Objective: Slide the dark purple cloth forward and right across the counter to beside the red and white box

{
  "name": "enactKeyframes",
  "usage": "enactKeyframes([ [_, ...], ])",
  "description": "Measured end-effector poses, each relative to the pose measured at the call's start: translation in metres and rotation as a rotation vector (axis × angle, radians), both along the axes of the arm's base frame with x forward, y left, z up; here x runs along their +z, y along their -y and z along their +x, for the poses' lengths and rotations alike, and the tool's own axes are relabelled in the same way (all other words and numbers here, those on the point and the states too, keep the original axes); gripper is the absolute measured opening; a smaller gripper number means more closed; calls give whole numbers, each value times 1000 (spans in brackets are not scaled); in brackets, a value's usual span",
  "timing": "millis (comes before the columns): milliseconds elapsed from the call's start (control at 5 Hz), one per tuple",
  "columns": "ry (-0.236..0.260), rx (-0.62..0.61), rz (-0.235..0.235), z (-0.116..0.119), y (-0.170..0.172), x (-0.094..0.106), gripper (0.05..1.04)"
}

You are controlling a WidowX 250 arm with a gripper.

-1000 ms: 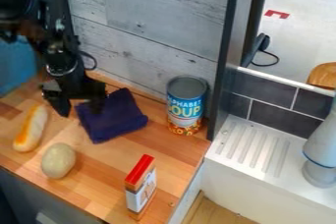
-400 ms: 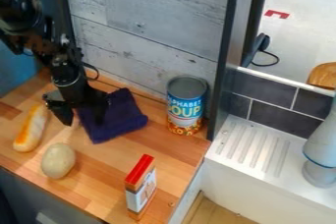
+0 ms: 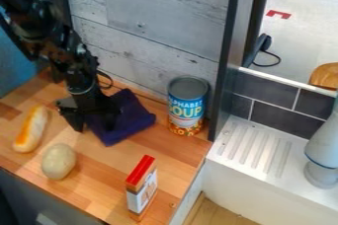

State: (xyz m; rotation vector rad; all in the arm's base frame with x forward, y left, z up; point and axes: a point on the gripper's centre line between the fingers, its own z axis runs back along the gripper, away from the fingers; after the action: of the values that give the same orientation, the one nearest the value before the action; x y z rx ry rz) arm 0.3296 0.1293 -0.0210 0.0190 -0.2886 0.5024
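Observation:
The black gripper (image 3: 95, 124) hangs low over the left part of the wooden counter, its two fingers spread apart. Its right finger is against or just over the dark purple folded cloth (image 3: 135, 123), hiding the cloth's left part; its left finger is beside the cloth's left edge. To the gripper's left lies an orange-and-white bread loaf (image 3: 30, 129). A pale, potato-like oval object (image 3: 59, 162) rests nearer the counter's front edge. Right of the cloth stands a soup can (image 3: 187, 106), upright near the wall.
A small red-topped box (image 3: 141, 188) stands near the front right of the counter (image 3: 99, 189). Grey wood panelling (image 3: 158, 17) rises behind, and a dark upright post (image 3: 231, 61) borders the can. Farther right are a white ribbed drainboard (image 3: 254, 152) and a grey faucet-like piece (image 3: 323, 150).
The gripper has moved right and down toward the front of the counter. The cloth has shifted slightly to the right. The loaf, oval object, can and box have stayed put.

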Motion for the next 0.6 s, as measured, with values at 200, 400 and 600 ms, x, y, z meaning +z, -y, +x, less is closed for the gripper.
enactKeyframes([
  [200, -1, -30, 0, 4, 21, -1, 1001],
  [400, -10, -72, 0, 5, 46, -2, 1001],
  [600, -20, -107, 4, 1, 64, -2, 1001],
])
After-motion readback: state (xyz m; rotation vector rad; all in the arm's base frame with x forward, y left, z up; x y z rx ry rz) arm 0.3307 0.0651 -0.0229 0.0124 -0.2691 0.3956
